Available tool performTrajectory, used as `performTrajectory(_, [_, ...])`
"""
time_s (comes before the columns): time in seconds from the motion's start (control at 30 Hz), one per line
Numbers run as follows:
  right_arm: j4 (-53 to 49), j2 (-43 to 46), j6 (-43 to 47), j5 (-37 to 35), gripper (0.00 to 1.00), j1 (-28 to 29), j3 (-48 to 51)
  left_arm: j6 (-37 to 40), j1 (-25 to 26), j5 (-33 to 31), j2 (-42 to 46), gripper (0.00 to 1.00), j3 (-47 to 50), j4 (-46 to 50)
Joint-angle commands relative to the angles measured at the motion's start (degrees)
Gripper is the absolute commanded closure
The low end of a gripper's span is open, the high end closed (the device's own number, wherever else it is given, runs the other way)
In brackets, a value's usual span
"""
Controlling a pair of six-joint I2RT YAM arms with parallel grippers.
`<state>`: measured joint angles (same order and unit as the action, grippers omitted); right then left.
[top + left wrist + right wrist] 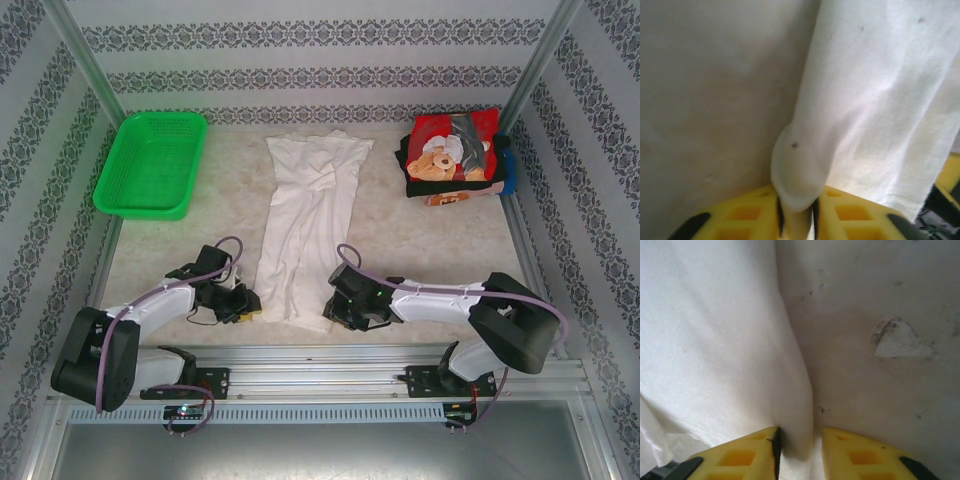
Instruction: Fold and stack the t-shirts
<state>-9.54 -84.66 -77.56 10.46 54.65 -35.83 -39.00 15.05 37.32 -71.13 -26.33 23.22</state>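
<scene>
Spread shirt [310, 215] runs away between left claw [248, 300] and right claw [333, 312], near hem in both. Basket [150, 165] sits way beyond the left one, folded stack [455, 155] beyond the right.

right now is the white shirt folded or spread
Partly folded: the white shirt lies as a long narrow strip, sleeves tucked in, not doubled end to end.

Top camera high, looking down, wrist cameras close, all sharing white shirt [305, 225]

In the upper left of my overhead view I have a green mesh basket [150, 165] sitting on the pale marbled worktop [420, 245]. Patterned wallpaper [320, 35] lines the walls, and a metal rail [320, 365] crosses the bottom. My right wrist view shows a chipped patch [900, 340] in the worktop, right of centre.
</scene>
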Motion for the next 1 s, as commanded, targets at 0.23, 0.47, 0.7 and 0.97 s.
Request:
performTrajectory(0.23, [-0.64, 5.26, 0.49, 2.46, 1.0, 2.44, 0.22, 2.18, 0.27, -2.95, 7.68, 1.0, -2.85, 7.25])
performTrajectory(0.47, [-5.64, 12.85, 1.27, 1.6, 1.0, 1.17, 5.02, 1.45, 0.29, -3.75, 8.26, 1.0, -2.15, 7.38])
performTrajectory(0.7, [-11.76, 21.77, 3.99, 1.93, 1.0, -4.13, 10.26, -0.3, 0.49, -3.16, 7.98, 1.0, -0.16, 5.46])
performTrajectory(0.97, [-9.41, 18.9, 6.53, 3.87, 0.95, -6.23, 10.28, -4.91, 4.99, 1.53, 6.84, 0.98, 1.21, -3.59])
